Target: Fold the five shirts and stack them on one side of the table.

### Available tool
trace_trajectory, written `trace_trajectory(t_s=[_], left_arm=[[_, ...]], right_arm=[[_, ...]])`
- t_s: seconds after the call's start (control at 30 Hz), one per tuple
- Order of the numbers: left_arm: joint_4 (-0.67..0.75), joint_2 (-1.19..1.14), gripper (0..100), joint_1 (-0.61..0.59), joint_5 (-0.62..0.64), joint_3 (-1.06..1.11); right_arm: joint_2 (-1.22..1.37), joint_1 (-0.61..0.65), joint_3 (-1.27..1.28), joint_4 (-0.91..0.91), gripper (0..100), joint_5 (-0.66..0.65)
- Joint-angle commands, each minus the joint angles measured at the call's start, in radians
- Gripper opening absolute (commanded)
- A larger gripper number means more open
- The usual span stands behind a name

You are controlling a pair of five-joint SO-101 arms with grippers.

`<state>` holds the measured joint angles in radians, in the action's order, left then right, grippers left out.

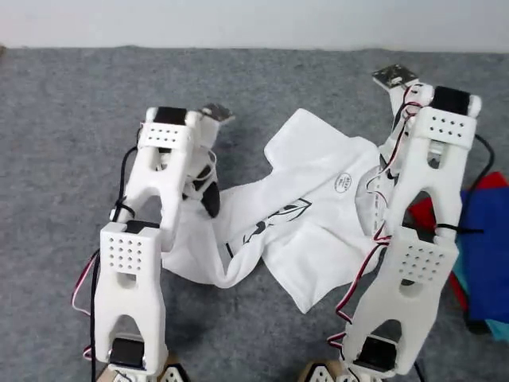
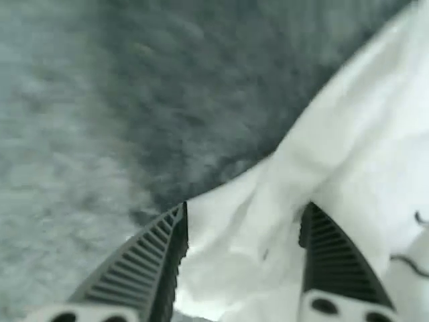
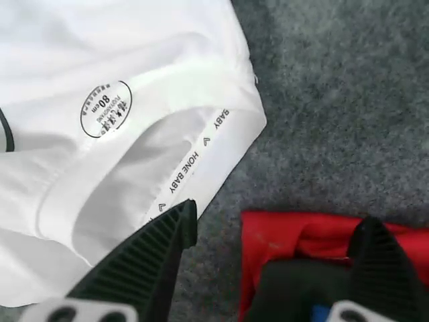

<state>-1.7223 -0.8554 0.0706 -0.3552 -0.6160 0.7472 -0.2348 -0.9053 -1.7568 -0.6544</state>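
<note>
A white shirt (image 1: 306,215) with a black print lies crumpled across the middle of the grey carpet. My left gripper (image 1: 208,195) is low over its left side. In the left wrist view the left gripper (image 2: 246,209) is open, and a fold of the white shirt (image 2: 348,147) lies between its fingers. My right gripper (image 3: 278,218) is open just off the shirt's collar (image 3: 188,164), over the carpet and the edge of a red shirt (image 3: 295,235). A round printed label (image 3: 106,109) shows beside the collar.
A pile of shirts lies at the table's right edge: red (image 1: 425,213), blue (image 1: 485,239) and teal (image 1: 497,328). Bare grey carpet (image 1: 71,119) spreads to the left and along the back. The right arm's body (image 1: 421,231) hides the white shirt's right side.
</note>
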Motion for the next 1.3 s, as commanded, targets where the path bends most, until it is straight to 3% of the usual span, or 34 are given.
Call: trace_trajectory(t_s=[0.0, 0.17, 0.4, 0.83, 1.07, 1.27], left_arm=[[-0.037, 0.074, 17, 0.015, -0.072, 0.044], [-0.037, 0.071, 1, 0.014, -0.126, 0.067], [-0.035, 0.081, 1, 0.008, -0.126, 0.031], [0.063, -0.081, 1, -0.091, -0.06, -0.579], [0.235, -0.229, 5, -0.292, 0.218, -0.751], [0.222, -0.239, 14, -0.321, 0.235, -0.794]], right_arm=[[-0.067, 0.001, -0.003, -0.041, 36.4, -0.006], [-0.064, 0.001, 0.0, -0.041, 36.4, -0.005], [-0.064, 0.002, 0.0, -0.042, 36.4, -0.005], [-0.073, 0.01, 0.098, -0.044, 36.4, -0.005], [-0.087, 0.021, 0.132, -0.044, 36.4, -0.008], [-0.131, 0.107, 0.133, -0.044, 36.4, -0.011]])
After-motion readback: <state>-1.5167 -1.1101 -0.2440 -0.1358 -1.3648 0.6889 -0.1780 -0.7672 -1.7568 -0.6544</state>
